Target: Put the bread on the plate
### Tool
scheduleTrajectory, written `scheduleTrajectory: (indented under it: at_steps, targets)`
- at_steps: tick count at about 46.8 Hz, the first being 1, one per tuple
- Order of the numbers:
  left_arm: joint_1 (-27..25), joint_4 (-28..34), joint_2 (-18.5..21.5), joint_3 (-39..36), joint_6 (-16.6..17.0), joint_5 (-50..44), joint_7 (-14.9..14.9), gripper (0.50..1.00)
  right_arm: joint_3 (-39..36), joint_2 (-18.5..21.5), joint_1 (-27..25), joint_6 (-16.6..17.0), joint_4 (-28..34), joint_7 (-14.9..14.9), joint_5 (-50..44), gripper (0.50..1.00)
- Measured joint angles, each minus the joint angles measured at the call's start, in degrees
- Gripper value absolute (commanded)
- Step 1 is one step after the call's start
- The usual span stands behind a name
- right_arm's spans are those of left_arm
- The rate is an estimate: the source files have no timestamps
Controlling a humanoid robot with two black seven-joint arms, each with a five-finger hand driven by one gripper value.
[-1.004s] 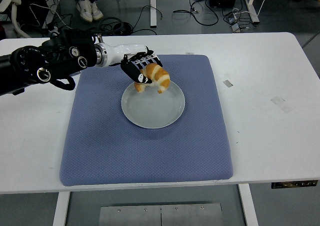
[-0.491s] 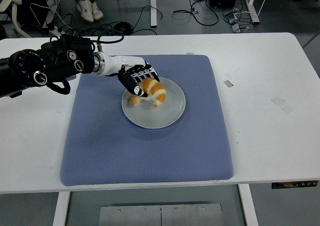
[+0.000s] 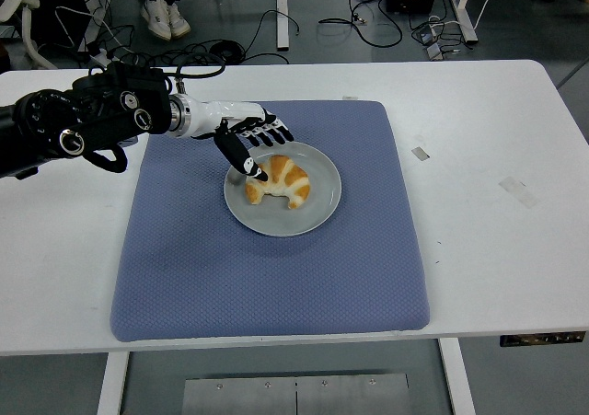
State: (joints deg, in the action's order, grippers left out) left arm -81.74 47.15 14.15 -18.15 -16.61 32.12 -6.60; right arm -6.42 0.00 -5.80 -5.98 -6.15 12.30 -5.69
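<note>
A golden croissant (image 3: pixel 280 182) lies on the round pale grey plate (image 3: pixel 317 209), in its upper left part. My left hand (image 3: pixel 259 148) hovers just behind and left of the croissant with its fingers spread. The thumb tip (image 3: pixel 259 173) sits right at the croissant's left end, and the other fingers point away over the plate's far rim. Nothing is held in the hand. My right arm does not show.
The plate rests on a blue quilted mat (image 3: pixel 267 268) covering the middle of the white table (image 3: pixel 497 231). Small bits of tape (image 3: pixel 420 153) lie on the table to the right. Cables and a person's shoes show on the floor beyond the far edge.
The left hand lowered the croissant onto the plate, then let go of it and spread its fingers. The croissant now lies flat on the plate.
</note>
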Motion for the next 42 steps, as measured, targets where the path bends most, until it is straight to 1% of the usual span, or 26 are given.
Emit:
scheduleTrajectory:
  at_steps: [4,7,9,14,23,30,35,42]
  targets:
    - [-0.2,0.0,0.8,0.5,0.0,-1.0,-0.2,0.943,0.0,0.0,0.0,0.0,0.0,0.0,0.0,1.000]
    - [-0.5,0.0,2.1,0.7,0.0,-4.6,-0.3,0.961,0.0,0.0,0.0,0.0,0.0,0.0,0.0,1.000]
    - [-0.6,0.0,2.7,0.7,0.0,-8.0,-0.3,0.964,0.0,0.0,0.0,0.0,0.0,0.0,0.0,1.000]
    - [-0.8,0.0,3.8,0.8,0.0,-13.1,-0.3,0.966,0.0,0.0,0.0,0.0,0.0,0.0,0.0,1.000]
    - [-0.6,0.0,6.0,0.8,0.0,-14.4,-0.3,0.966,0.0,0.0,0.0,0.0,0.0,0.0,0.0,1.000]
    - [-0.2,-0.1,8.7,2.5,0.2,-14.8,-0.3,0.966,0.0,0.0,0.0,0.0,0.0,0.0,0.0,1.000]
    - [0.0,-0.1,11.1,4.6,0.2,-16.8,-0.2,0.966,0.0,0.0,0.0,0.0,0.0,0.0,0.0,1.000]
    - [0.0,-0.1,14.0,5.5,0.2,-20.3,-0.2,0.968,0.0,0.0,0.0,0.0,0.0,0.0,0.0,1.000]
